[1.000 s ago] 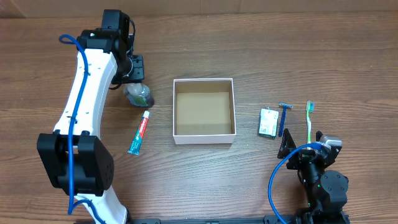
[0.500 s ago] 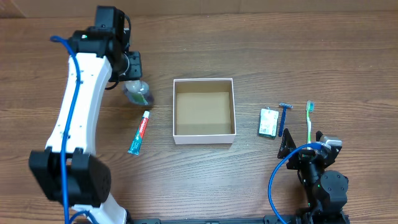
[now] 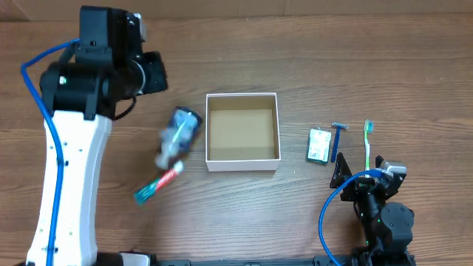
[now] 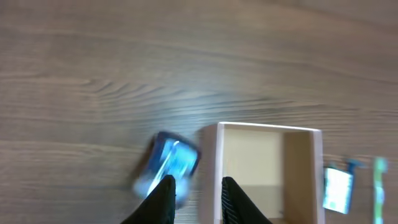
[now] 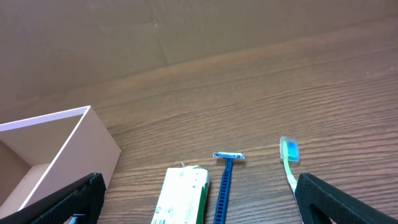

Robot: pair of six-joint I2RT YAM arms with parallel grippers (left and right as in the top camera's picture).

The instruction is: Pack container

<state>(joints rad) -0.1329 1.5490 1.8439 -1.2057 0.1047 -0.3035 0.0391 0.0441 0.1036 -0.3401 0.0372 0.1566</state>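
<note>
The container (image 3: 242, 163) is a square white-walled box with a brown inside, open and empty, mid-table; it also shows in the left wrist view (image 4: 211, 162) and the right wrist view (image 5: 93, 143). A clear bottle with a blue-green label (image 3: 177, 137) lies blurred just left of the box and shows behind my left fingers (image 4: 168, 163). A toothpaste tube (image 3: 157, 185) lies blurred, slanted, below it. My left gripper (image 3: 154, 72) (image 4: 196, 180) is raised, open and empty. My right gripper (image 3: 360, 168) (image 5: 199, 180) is open and empty at the front right.
Right of the box lie a white-green packet (image 3: 319, 145) (image 5: 183, 199), a blue razor (image 3: 338, 140) (image 5: 225, 180) and a green toothbrush (image 3: 367, 144) (image 5: 289, 162). A cardboard wall stands at the back of the table.
My left arm has lifted up and away from the bottle. The bottle has tipped over and moved right toward the box. The toothpaste has shifted down-left. The right arm has not moved.
</note>
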